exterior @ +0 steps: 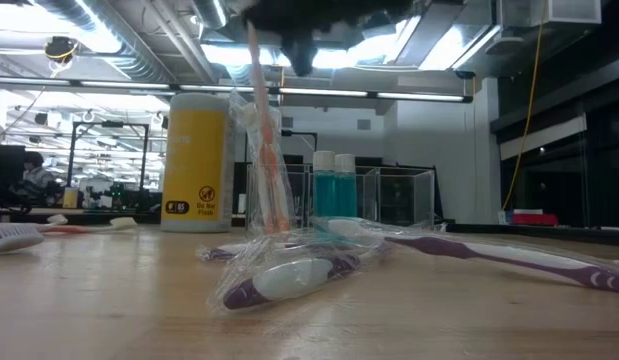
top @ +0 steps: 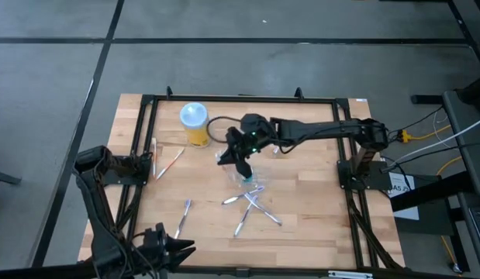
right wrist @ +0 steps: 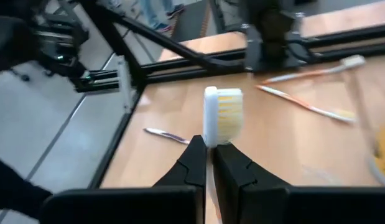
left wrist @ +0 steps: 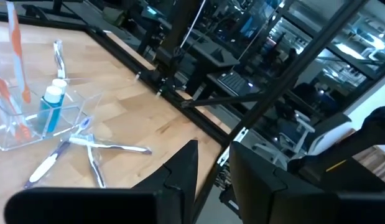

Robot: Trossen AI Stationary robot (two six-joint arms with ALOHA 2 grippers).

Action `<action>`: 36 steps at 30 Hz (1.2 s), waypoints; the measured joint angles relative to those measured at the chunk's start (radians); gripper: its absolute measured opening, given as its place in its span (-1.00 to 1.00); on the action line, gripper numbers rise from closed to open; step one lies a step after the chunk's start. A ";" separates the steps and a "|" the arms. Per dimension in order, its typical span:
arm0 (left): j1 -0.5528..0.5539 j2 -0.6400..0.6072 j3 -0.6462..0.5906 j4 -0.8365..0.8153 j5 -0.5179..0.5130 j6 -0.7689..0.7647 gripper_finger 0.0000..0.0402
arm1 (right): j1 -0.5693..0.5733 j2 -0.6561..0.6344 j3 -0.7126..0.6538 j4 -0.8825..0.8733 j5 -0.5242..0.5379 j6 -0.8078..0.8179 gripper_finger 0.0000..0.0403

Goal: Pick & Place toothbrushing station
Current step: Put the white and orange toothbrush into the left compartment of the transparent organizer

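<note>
The right gripper [top: 241,161], reaching from the right edge of the high view to the centre of the table [top: 317,201], is clenched on an orange-pink toothbrush [exterior: 264,130]; in the right wrist view the two fingers [right wrist: 191,163] pinch the handle directly below the whitish bristle head, which stands upright in the centre of that frame. In the low view this toothbrush hangs nearly vertical from the top centre of the frame, its lower end inside the transparent holder [exterior: 289,205], next to two teal round-capped pieces [exterior: 335,185] in the same holder. A yellow bottle [top: 195,124] with a pale cap stands in the upper left part of the table, left of the gripper. Loose blue-purple toothbrushes [top: 251,203] lie crossed in the centre of the high view, just below the gripper; one more lies alone [top: 183,213] toward the lower left, and two orange-pink toothbrushes [top: 168,161] lie at the left edge of the table. The left gripper [top: 171,249] waits at the bottom left of the high view, off the table surface; its fingers [left wrist: 183,174] stand partly apart with nothing between them
</note>
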 joint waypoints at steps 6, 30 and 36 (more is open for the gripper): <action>0.005 -0.016 0.000 0.000 0.016 0.016 -0.57 | -0.029 -0.099 -0.210 0.181 0.028 0.035 -0.94; 0.083 -0.017 0.000 0.110 0.066 0.103 -0.57 | 0.007 -0.104 -0.551 0.538 0.164 0.171 -0.58; 0.115 -0.017 0.000 0.111 0.061 0.153 -0.57 | 0.024 -0.127 -0.551 0.556 0.125 0.280 -0.36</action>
